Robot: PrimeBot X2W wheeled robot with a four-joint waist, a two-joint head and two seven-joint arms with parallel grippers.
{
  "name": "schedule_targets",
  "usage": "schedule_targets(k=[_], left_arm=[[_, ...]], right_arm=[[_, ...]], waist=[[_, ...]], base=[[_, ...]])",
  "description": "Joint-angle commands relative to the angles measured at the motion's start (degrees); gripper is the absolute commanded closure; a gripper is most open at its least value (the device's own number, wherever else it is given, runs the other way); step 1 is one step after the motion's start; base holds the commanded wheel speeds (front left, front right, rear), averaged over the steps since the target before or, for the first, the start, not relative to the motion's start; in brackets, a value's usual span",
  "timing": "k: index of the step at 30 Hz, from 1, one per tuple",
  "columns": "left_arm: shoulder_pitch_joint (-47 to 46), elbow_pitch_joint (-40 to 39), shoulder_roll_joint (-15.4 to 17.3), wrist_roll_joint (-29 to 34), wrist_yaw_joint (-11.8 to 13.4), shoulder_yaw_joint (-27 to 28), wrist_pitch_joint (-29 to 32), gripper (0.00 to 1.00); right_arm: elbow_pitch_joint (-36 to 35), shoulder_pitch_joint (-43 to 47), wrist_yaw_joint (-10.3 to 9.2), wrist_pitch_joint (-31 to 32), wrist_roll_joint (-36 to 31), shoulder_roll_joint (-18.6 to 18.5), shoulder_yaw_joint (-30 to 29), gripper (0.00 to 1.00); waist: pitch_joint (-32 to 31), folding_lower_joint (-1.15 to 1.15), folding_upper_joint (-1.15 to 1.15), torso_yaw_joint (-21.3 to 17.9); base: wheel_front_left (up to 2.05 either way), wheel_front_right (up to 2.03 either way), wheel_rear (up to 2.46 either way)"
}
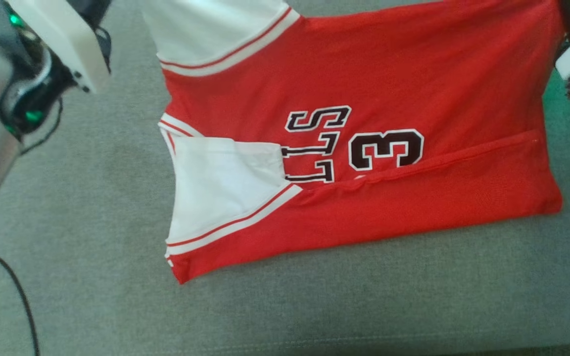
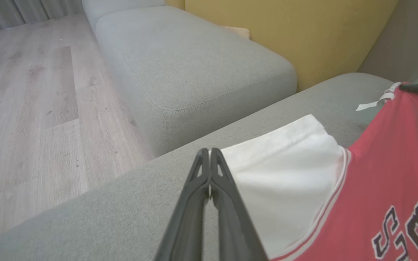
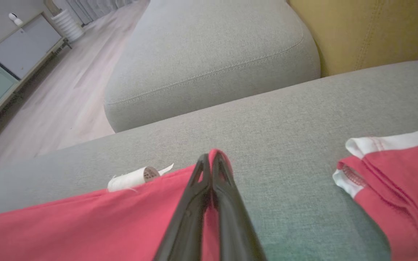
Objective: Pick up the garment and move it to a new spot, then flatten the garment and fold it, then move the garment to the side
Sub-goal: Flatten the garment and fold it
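The garment is a red jersey with white sleeves and a dark "3", lying on the grey sofa seat. Its near long edge is folded over. In the right wrist view my right gripper is shut on the garment's red hem, and a bit of cloth pokes out at the tips. The left wrist view shows that hem corner raised. My left gripper is shut, with its tips against the edge of the white sleeve. Some cloth is pinched there.
A second grey cushion and a yellow backrest lie beyond the seat. Wood floor is past the seat edge. A black cable crosses the near left. A white label hangs off the hem.
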Motion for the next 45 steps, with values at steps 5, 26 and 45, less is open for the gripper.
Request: schedule_targets(k=[5, 26, 45], left_arm=[[3.37, -3.64, 3.02, -2.49, 0.01, 2.48, -2.55, 1.00], [26.51, -23.04, 8.35, -6.88, 7.57, -0.84, -8.24, 1.00], [33.93, -21.96, 5.94, -4.65, 11.60, -4.99, -10.74, 0.91]], right_arm=[[-4.94, 6.62, -0.05, -1.40, 3.30, -3.30, 1.31, 1.00], [-9.86, 24.74, -0.05, -2.91, 6.48, -7.96, -0.31, 1.00], [-13.80, 34.51, -0.05, -3.62, 6.01, -6.49, -5.30, 0.89]], waist=[[-3.95, 0.00, 0.00, 2.48], [-8.83, 0.00, 0.00, 6.62], [-9.13, 0.00, 0.00, 6.70]], base=[[0.00, 0.00, 0.00], [0.00, 0.00, 0.00], [0.00, 0.00, 0.00]])
